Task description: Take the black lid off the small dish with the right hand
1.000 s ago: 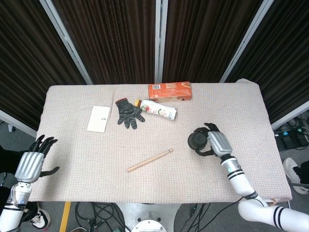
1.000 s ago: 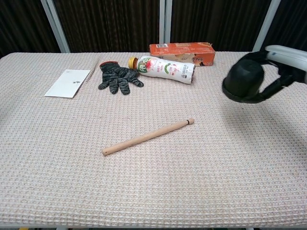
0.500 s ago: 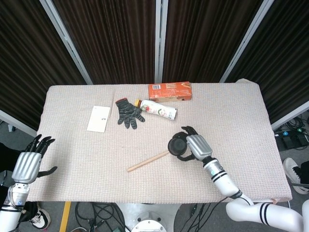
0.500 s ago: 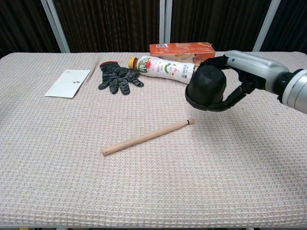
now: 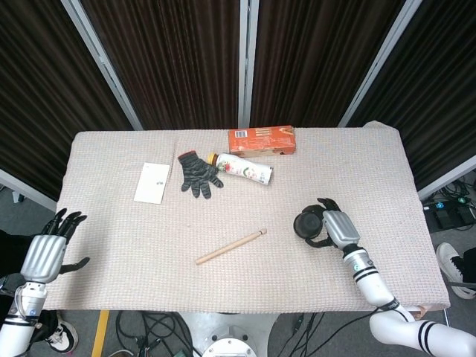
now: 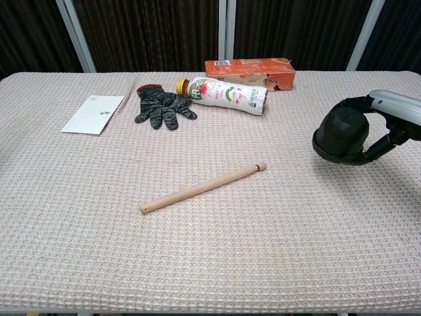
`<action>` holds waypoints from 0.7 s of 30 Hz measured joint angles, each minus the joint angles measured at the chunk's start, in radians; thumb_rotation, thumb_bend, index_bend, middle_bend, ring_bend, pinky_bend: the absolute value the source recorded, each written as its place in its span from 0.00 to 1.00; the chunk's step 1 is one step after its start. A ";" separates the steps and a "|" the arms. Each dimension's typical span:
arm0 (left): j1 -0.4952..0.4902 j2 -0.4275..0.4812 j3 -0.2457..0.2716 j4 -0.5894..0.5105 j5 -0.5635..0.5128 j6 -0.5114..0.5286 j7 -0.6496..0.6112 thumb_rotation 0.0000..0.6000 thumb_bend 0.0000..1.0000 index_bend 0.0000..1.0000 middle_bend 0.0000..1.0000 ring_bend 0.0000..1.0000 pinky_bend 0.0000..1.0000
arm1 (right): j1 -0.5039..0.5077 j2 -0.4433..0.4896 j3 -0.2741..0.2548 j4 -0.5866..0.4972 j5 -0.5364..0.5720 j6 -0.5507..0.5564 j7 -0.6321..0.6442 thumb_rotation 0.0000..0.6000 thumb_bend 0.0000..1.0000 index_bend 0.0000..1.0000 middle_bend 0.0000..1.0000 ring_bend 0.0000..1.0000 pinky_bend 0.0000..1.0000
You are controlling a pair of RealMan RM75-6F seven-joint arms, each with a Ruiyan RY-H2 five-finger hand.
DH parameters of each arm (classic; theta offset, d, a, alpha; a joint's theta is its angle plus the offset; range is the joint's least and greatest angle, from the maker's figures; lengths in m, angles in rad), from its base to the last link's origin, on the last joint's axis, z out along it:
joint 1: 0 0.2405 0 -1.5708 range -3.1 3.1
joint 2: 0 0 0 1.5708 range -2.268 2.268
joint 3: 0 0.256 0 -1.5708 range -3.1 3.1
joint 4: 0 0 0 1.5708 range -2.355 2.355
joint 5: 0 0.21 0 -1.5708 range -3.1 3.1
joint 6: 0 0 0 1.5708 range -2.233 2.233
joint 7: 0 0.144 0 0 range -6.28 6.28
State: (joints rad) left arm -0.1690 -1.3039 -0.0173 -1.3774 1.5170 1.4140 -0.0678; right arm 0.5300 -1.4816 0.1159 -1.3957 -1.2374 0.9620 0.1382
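Observation:
My right hand [image 5: 336, 227] grips a small black round dish with its black lid [image 5: 306, 224] at the right side of the table. In the chest view the black piece [image 6: 342, 135] is a dome over a wider rim, and the right hand [image 6: 389, 126] wraps its fingers around it from the right. It hangs low over the cloth; I cannot tell if it touches. Lid and dish look like one black piece, and no separate dish shows on the table. My left hand [image 5: 46, 253] hovers off the table's front left corner, fingers spread, holding nothing.
A wooden stick [image 5: 231, 246] lies slanted at the middle front. At the back lie a black glove [image 5: 198, 174], a bottle on its side [image 5: 242, 168], an orange box [image 5: 262, 140] and a white card [image 5: 152, 182]. The beige woven cloth [image 5: 372, 171] covers the table.
The right hand has carried the black piece from the table's middle, near the stick's end, back to the right and lower. The left hand has barely moved.

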 measured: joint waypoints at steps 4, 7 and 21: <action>0.001 -0.002 0.002 0.007 -0.001 -0.004 -0.005 1.00 0.13 0.14 0.11 0.00 0.18 | -0.006 -0.021 -0.012 0.051 -0.004 -0.013 0.007 1.00 0.16 0.36 0.44 0.06 0.00; 0.001 -0.005 0.003 0.014 -0.002 -0.007 -0.010 1.00 0.13 0.14 0.11 0.00 0.18 | -0.011 -0.037 -0.018 0.083 -0.004 -0.024 0.020 1.00 0.16 0.36 0.44 0.06 0.00; 0.008 -0.009 0.004 0.027 -0.003 0.000 -0.028 1.00 0.13 0.14 0.11 0.00 0.18 | -0.013 -0.025 -0.033 0.115 -0.038 -0.075 0.058 1.00 0.00 0.00 0.01 0.00 0.00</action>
State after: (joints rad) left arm -0.1615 -1.3129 -0.0138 -1.3502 1.5141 1.4139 -0.0961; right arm 0.5175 -1.5068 0.0832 -1.2811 -1.2751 0.8866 0.1960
